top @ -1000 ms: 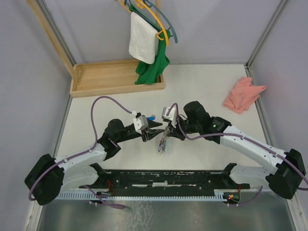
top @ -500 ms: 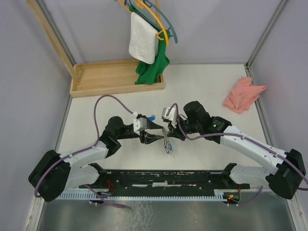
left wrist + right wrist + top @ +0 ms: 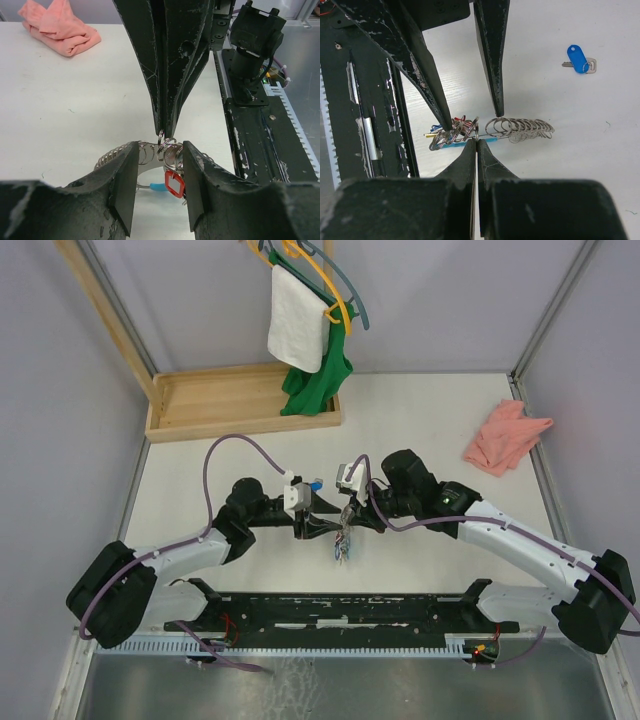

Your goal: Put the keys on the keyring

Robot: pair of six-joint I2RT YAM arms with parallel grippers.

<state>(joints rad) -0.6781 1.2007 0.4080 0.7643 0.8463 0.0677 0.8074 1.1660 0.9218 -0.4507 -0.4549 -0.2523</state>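
A bunch of linked metal keyrings (image 3: 150, 152) hangs between my two grippers above the table. It also shows in the right wrist view (image 3: 520, 129) and the top view (image 3: 342, 546). My right gripper (image 3: 476, 141) is shut on one ring of the bunch (image 3: 161, 136). My left gripper (image 3: 160, 146) is open, with its fingers on either side of the rings. The red-headed key (image 3: 174, 184) hangs among the rings, just beyond the left fingers. The blue-headed key (image 3: 577, 59) lies loose on the table, behind the left wrist in the top view (image 3: 316, 483).
A pink cloth (image 3: 505, 437) lies at the back right. A wooden tray (image 3: 240, 400) stands at the back left, with a white towel (image 3: 297, 328) and a green garment (image 3: 318, 380) hanging over it. The black base rail (image 3: 340, 612) runs along the near edge.
My left arm has moved its fingers a little towards the near edge. The hanging ring bunch has swung slightly. The right arm has held still.
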